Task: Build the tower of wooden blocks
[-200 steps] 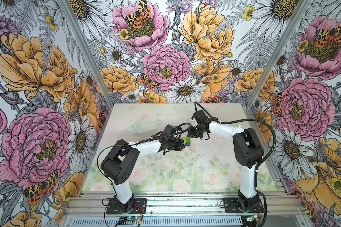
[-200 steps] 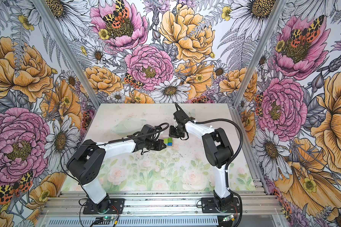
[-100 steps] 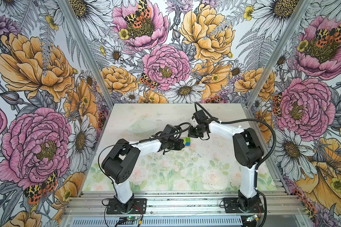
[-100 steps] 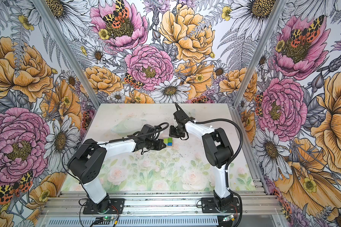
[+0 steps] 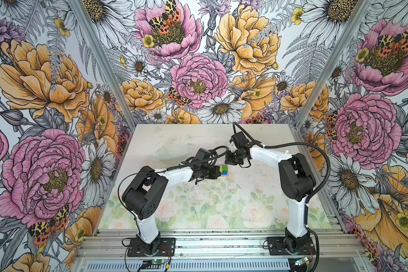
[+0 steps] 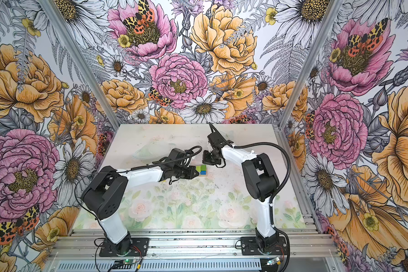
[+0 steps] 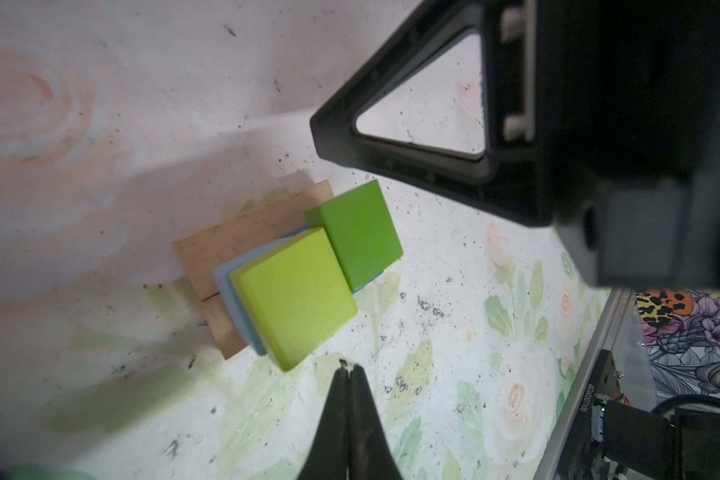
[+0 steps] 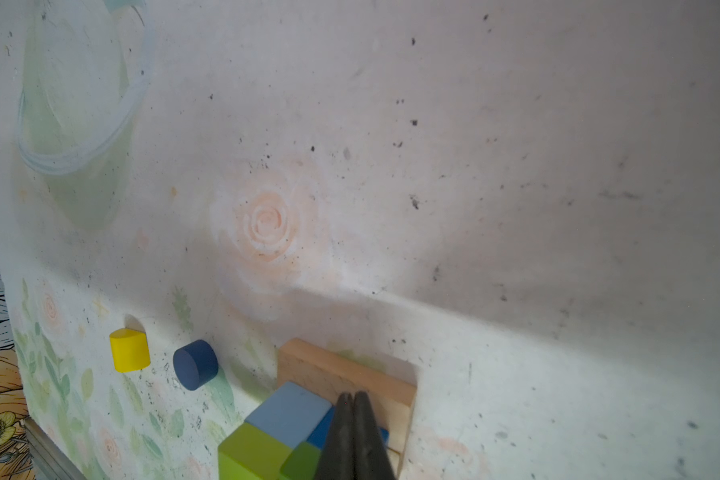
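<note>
Surface (image 5: 222, 207): a pale sheet printed with faded roses and leaves, speckled with dark marks, is seen in both top views; everything is carried on it
Left arm (image 5: 174, 175): a white and black arm is stretched low from the near rail toward the middle of the surface
Right arm (image 5: 269, 155): it is bent over from the near rail, with its wrist turned down behind the stack
Left hand (image 7: 348, 368): the fingers are pressed together with nothing between them; the tips are held just beside the light green cube, and contact cannot be told
Right hand (image 8: 352, 397): the fingers are closed flat against each other and nothing is gripped; they are seen over the far side of the stack, above the dark blue cube
Wood block tower (image 5: 224, 170): it is set near the middle of the surface, between the two hands, three layers high
Tan bars (image 7: 242, 237): two are laid side by side and touching, flat on the surface, as the base
Light blue cube (image 8: 289, 409): placed on the bars
Dark blue cube (image 8: 321, 432): set against the light blue cube on the bars, mostly hidden
Light green cube (image 7: 296, 295): stacked on the light blue cube
Darker green cube (image 7: 358, 232): set beside it on the top layer, touching
Blue cylinder (image 8: 195, 365): left on the surface near the tower, apart from it
Yellow half-round (image 8: 129, 349): left just beyond the cylinder, not touching it
</note>
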Action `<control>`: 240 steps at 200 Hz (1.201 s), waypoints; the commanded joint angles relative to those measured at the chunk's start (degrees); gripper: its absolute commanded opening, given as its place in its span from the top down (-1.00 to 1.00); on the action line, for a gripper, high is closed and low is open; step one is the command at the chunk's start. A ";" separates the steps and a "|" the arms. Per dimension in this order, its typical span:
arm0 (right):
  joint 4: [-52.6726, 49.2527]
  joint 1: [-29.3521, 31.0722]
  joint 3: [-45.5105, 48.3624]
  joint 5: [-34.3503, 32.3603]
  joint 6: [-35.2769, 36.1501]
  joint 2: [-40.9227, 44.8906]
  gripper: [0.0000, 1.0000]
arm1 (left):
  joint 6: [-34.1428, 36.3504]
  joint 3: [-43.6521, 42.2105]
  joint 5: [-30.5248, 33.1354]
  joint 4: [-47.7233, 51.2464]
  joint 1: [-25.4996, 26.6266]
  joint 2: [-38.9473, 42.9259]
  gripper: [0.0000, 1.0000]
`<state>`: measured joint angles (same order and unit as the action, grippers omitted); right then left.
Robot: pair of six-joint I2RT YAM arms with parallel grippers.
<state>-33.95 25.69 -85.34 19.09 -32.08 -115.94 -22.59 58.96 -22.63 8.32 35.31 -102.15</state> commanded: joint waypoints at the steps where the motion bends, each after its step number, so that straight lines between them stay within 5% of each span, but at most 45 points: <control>1: 0.63 0.29 -2.40 -1.25 -0.38 2.39 1.00 | -0.70 1.33 -1.72 -1.56 -0.80 -0.94 1.00; 240: 0.63 0.43 -1.32 -1.18 -0.55 3.44 1.00 | -1.08 2.01 -2.15 -1.86 -1.56 -1.65 1.00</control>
<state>-33.95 25.71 -86.21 18.65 -32.10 -114.48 -23.64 59.37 -23.68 7.46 34.57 -102.78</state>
